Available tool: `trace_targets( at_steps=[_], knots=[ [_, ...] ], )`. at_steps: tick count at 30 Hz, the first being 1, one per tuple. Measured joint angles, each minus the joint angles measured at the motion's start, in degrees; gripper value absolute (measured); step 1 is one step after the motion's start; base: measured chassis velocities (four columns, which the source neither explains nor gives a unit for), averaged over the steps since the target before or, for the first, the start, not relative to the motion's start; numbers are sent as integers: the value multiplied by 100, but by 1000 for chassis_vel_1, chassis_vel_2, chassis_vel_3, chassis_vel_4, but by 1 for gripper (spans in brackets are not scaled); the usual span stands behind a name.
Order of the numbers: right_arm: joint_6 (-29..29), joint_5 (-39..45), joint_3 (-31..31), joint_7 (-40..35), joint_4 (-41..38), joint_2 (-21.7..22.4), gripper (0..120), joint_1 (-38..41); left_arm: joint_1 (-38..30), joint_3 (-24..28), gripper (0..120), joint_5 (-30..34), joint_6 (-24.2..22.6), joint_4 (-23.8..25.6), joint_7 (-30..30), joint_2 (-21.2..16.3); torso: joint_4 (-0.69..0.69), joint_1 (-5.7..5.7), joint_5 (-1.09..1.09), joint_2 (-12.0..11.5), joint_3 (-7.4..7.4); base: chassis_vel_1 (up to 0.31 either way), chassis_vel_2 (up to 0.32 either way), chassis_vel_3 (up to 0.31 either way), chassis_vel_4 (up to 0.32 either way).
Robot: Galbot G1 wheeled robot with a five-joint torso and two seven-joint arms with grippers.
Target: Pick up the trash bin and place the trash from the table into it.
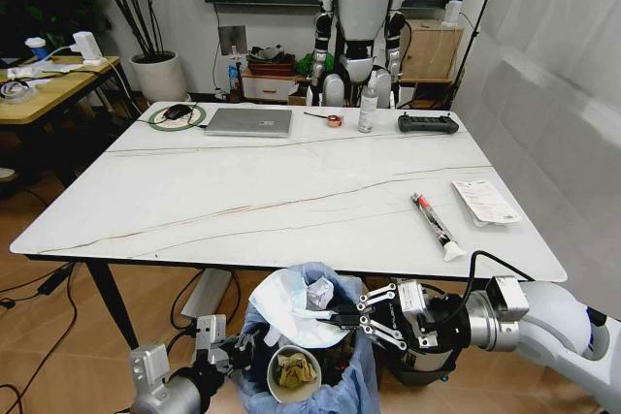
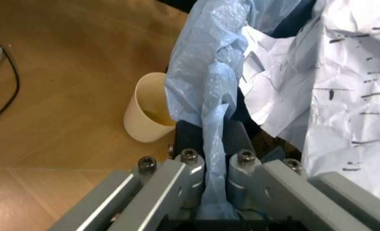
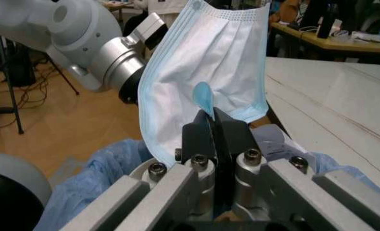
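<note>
The trash bin, lined with a crinkled light-blue bag, hangs below the table's front edge. My left gripper is shut on the bag's rim, which is pinched between its fingers. My right gripper is over the bin's mouth, shut on a white and blue face mask that is also in the head view. Inside the bin lie a paper cup and crumpled white paper. On the table's right side rest a white tube and a white packet.
A silver laptop, a spray bottle, a black remote, a tape roll and a mouse on a round pad line the far edge. A humanoid robot stands behind. A light-wood desk is at the left.
</note>
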State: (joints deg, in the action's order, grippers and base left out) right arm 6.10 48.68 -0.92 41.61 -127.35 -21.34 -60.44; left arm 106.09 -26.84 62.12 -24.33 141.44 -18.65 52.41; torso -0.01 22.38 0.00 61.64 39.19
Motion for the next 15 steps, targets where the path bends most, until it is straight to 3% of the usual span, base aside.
trace_targets(
  at_steps=[4,15],
  knots=[
    [-11,-62,-6,12,3,-10,4,-13,17,-30,0,15,0,31,1,-5,0,0,0,0,0,0,0,0,0],
    [-21,-119,-119,122,78,39,46,-62,25,-85,0,62,-14,97,-43,-18,0,0,0,0,0,0,0,0,0]
  ],
)
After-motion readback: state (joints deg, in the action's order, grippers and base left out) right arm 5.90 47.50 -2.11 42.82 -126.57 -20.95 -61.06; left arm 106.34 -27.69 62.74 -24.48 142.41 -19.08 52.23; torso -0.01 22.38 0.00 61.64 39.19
